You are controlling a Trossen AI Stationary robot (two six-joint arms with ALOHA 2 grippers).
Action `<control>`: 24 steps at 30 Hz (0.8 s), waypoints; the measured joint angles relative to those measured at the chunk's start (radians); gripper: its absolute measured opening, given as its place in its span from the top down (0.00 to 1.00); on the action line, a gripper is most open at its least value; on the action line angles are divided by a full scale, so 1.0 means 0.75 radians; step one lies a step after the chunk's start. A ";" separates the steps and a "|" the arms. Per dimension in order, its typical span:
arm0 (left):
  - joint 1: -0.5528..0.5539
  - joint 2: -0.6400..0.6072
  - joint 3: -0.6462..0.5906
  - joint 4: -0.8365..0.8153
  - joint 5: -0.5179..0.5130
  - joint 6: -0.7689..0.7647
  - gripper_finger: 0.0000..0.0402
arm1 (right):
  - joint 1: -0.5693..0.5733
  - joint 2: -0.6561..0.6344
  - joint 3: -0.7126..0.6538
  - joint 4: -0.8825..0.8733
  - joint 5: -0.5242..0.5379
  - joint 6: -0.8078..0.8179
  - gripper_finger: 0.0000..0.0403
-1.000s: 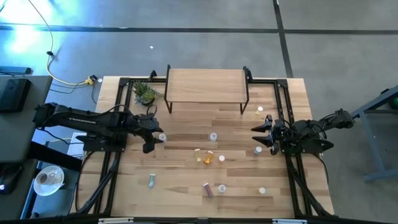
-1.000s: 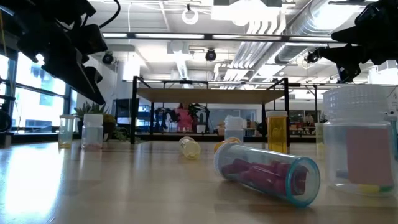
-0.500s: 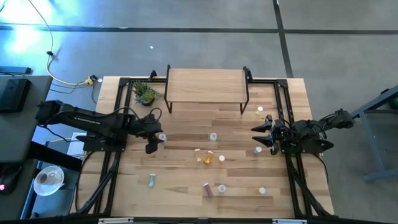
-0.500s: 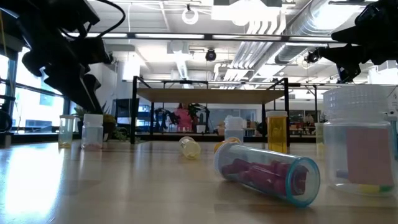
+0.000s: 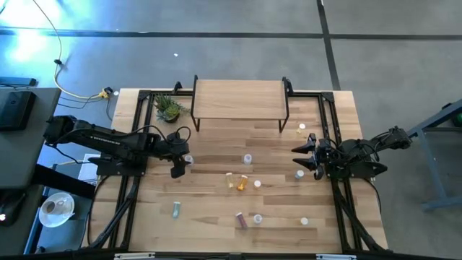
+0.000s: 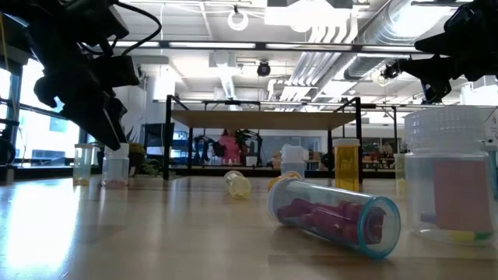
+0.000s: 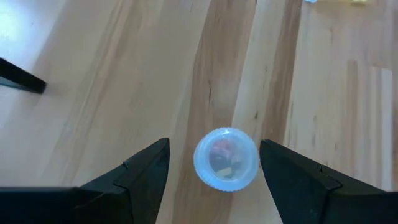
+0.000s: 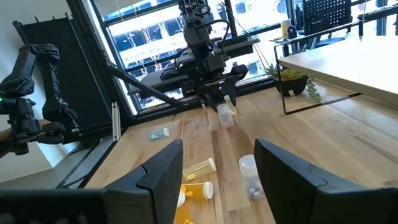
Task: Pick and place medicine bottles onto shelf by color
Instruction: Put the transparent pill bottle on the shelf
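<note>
A clear medicine bottle with a white cap (image 7: 225,158) stands upright on the table, left of centre. My left gripper (image 7: 214,147) hangs over it, pointing steeply down and open, one finger on either side of the cap and touching nothing. In the high view the gripper (image 5: 180,162) covers only part of that bottle. My right gripper (image 5: 306,156) waits open and level at the table's right, with a white-capped bottle (image 5: 299,174) on the table just below it. The shelf (image 5: 238,100) stands at the far middle with a bare top.
Other bottles are scattered over the middle and near part of the table: yellow and orange ones (image 5: 241,182), a purple one lying down (image 6: 334,214), a greenish one (image 5: 175,209) and a clear one (image 5: 247,159). A potted plant (image 5: 170,108) stands left of the shelf.
My left gripper has sunk and gone a little toward the table's right edge, tipping further downward, until its fingers stand on either side of the clear bottle. The bottle has not moved.
</note>
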 joint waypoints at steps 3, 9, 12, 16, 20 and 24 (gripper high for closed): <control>0.000 0.014 0.000 0.027 -0.001 0.010 0.45 | 0.000 0.000 0.000 0.000 0.000 0.000 0.53; 0.000 0.029 0.000 0.026 0.005 0.010 0.52 | 0.000 0.000 0.000 0.000 0.000 0.000 0.53; 0.000 0.029 0.000 0.025 0.011 0.010 0.56 | 0.000 0.000 0.000 0.000 0.000 0.000 0.53; 0.000 0.029 0.000 0.025 0.011 0.010 0.62 | 0.000 0.000 0.000 0.000 0.000 0.000 0.53; 0.000 0.029 0.000 0.026 0.012 0.010 0.67 | 0.000 0.000 0.000 0.000 0.000 0.000 0.53; 0.000 0.029 0.002 0.049 0.012 -0.001 0.67 | 0.000 0.000 0.000 0.000 0.000 0.000 0.53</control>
